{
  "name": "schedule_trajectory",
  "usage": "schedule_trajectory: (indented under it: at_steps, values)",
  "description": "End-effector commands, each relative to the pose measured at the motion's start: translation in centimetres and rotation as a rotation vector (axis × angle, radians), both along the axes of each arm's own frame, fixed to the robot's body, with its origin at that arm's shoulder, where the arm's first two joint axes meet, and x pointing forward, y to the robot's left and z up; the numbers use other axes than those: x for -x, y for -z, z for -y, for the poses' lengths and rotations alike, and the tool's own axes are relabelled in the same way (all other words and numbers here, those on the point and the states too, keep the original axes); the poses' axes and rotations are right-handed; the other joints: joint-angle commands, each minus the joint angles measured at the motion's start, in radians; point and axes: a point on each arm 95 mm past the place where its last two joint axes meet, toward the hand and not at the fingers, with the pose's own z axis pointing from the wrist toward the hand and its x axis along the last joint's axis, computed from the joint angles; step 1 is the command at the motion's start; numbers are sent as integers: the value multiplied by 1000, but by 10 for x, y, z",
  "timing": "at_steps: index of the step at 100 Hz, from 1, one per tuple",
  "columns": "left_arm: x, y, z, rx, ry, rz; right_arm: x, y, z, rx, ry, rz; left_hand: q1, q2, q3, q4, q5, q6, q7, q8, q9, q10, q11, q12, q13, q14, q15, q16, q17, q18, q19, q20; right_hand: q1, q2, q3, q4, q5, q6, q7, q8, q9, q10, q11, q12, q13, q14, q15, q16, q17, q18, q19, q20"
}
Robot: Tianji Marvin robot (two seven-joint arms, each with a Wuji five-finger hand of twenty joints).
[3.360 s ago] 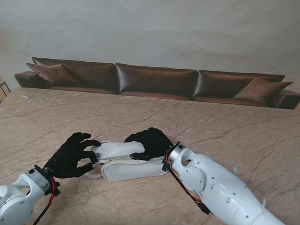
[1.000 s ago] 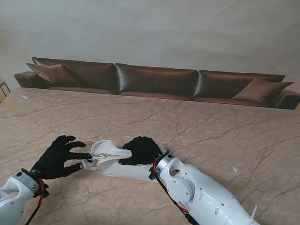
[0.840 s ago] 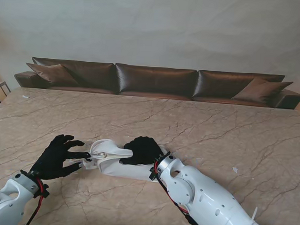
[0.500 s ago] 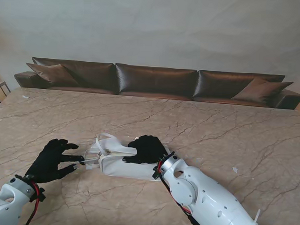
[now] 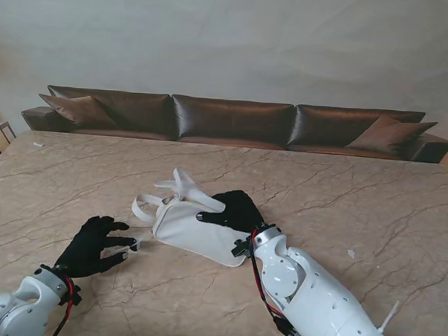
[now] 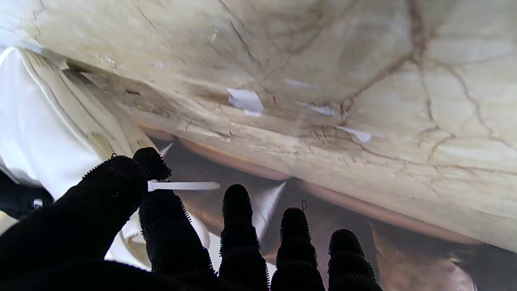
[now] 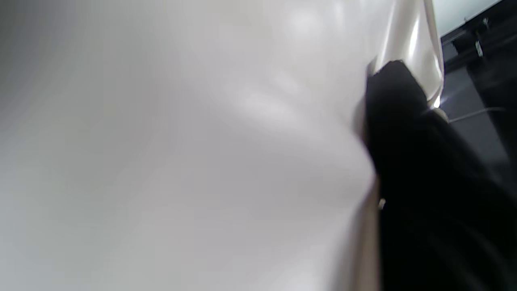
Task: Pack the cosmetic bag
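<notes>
The marble surface (image 5: 342,188) carries a white bag (image 5: 195,230) lying toward its near edge, about midway between the side edges; the bag is tilted, its strap (image 5: 167,199) looped loose on the side farther from me. The right hand (image 5: 233,209) is closed on the bag's right end, its fingers (image 5: 207,217) pressed onto the white side; the right wrist view shows only blurred white material against one black finger (image 7: 398,101). The left hand (image 5: 94,244) sits just left of the bag, nearer to me; thumb and forefinger (image 6: 155,169) pinch a thin white pull tab (image 6: 183,186) that runs to the bag's left end, while the other fingers stay spread and touch nothing.
</notes>
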Motion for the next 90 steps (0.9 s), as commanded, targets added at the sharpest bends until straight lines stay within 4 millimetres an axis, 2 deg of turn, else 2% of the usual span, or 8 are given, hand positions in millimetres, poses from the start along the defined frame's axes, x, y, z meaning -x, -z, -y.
schedule_trajectory:
  at_steps: [1,38,46,55,62,67,74,90]
  values:
    - [8,20,-8,-36,-10,-79,-1,-7,1,-43,22,9,-10,20,-19,-34,129,215,1349,91,-31,-10,-10,4,-34,-17,-19,-8,-2,-20,-28,-15,643,240,467,76,169,-447,554,47,126,-32,164,52,89,-12,202,65,43,39,34,13]
    - [23,30,30,43,157,-99,-5,-19,-16,-221,27,-29,-18,24,-28,-32,87,215,1301,63,-32,-8,-16,1,-2,-12,-35,-29,-10,0,1,6,643,237,469,76,169,-440,550,41,126,-23,160,50,89,-5,201,67,41,55,33,22]
    - [23,29,32,50,147,-96,-6,-20,-16,-192,21,-19,10,-30,-32,-60,4,216,1200,-51,-36,5,-24,-7,15,1,-42,-57,-13,13,11,30,643,238,462,75,169,-439,550,40,126,-27,159,49,89,-3,201,67,41,54,33,24]
    - [22,25,31,90,108,-91,-5,-22,-15,-143,6,-2,55,-86,-44,-84,-154,248,1011,-229,-51,26,-41,-18,33,11,-56,-95,-27,25,55,123,643,241,453,74,167,-449,534,31,126,-30,156,48,89,-6,199,66,42,51,34,24]
    - [21,21,29,103,86,-83,-5,-25,-13,-99,-9,12,17,-46,-33,-64,-267,305,857,-356,-64,39,-53,-24,46,24,-66,-122,-35,33,81,202,643,241,452,75,167,-449,534,29,126,-30,155,47,89,-7,198,66,42,51,34,25]
    - [20,17,27,110,70,-64,-5,-28,-10,-56,-21,25,-29,12,-28,-25,-337,347,735,-442,-73,49,-58,-28,56,33,-73,-143,-39,31,97,249,643,243,446,75,167,-450,533,28,126,-32,152,46,89,-8,196,65,39,49,33,25]
    - [19,11,24,120,48,-36,-5,-31,-7,-10,-37,37,-31,6,-37,-23,-420,397,561,-599,-94,54,-65,-36,76,45,-83,-184,-41,28,109,307,643,243,444,75,167,-450,533,27,126,-35,149,44,89,-10,195,64,36,46,32,25]
    - [17,-2,17,155,2,24,-6,-36,0,90,-55,61,-28,-24,-60,-37,-459,420,359,-811,-105,62,-76,-56,110,76,-89,-253,-17,29,115,270,643,247,434,75,165,-453,529,24,126,-39,143,42,89,-10,192,63,29,41,31,26]
